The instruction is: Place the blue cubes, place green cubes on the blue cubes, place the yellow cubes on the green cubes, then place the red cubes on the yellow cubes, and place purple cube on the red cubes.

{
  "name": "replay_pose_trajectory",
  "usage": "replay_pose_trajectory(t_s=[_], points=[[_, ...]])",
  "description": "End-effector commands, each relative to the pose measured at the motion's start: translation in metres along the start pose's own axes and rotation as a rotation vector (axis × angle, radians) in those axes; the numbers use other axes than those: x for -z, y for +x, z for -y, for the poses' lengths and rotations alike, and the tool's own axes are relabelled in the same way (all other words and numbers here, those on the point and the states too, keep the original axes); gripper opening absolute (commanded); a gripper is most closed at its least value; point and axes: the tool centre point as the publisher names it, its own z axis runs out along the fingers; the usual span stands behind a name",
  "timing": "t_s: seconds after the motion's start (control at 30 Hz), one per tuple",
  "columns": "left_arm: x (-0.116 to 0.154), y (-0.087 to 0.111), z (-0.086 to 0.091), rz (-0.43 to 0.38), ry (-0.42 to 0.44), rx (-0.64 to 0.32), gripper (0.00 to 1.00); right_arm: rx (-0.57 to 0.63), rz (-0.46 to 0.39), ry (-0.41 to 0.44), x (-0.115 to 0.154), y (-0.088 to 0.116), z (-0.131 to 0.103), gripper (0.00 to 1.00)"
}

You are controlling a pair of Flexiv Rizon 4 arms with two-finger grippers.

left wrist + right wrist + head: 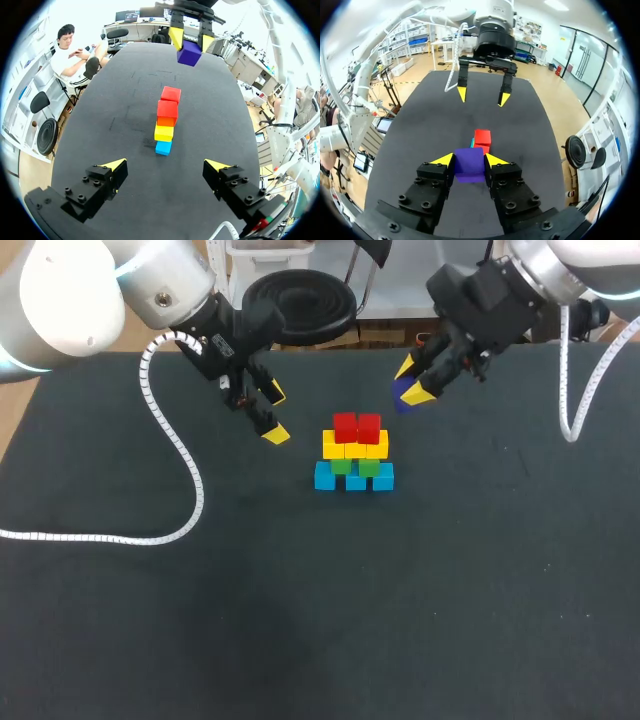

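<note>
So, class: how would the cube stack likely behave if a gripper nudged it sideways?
The stack probably topples or scatters easily: it is separate cubes, four layers high, narrowing from the blue cubes to two red cubes. The red cubes would likely slide off first, resting topmost with nothing holding them. Flat faces suggest the pieces skid, not roll.

surface: dark table | directly on it: three blue cubes side by side in a slightly spaced row near the middle | also: white coiled cable looping over the left part, well apart from the cubes
</note>
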Motion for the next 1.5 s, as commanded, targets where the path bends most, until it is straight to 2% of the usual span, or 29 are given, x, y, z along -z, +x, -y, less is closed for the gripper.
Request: replay_pose_trajectory(t_s=[0.03, 0.27, 0.43, 0.57, 0.87, 1.23, 1.5], points=[[0.0, 0.0, -0.002, 0.0, 0.003, -0.002, 1.0, -0.053, -0.016, 0.046, 0.0, 0.006, -0.012, 0.0], [0.0, 0.0, -0.002, 0.0, 0.003, -0.002, 1.0, -0.085, 0.021, 0.105, -0.006, -0.002, -0.014, 0.0], [0.0, 0.0, -0.002, 0.0, 0.003, -0.002, 1.0, -0.067, 0.086, 0.158, -0.016, -0.006, -0.011, 0.0], [0.0, 0.0, -0.002, 0.0, 0.003, -0.002, 1.0, -0.048, 0.148, 0.135, -0.029, -0.006, -0.004, 0.0], [0.0, 0.0, -0.002, 0.0, 0.003, -0.002, 1.0, -0.033, 0.182, 0.081, -0.047, -0.011, 0.005, 0.0], [0.0, 0.0, -0.002, 0.0, 0.003, -0.002, 1.0, -0.049, 0.205, 0.067, -0.059, -0.01, 0.014, 0.0], [0.0, 0.0, -0.002, 0.0, 0.003, -0.002, 1.0, -0.048, 0.21, 0.072, -0.06, -0.019, 0.015, 0.0]])
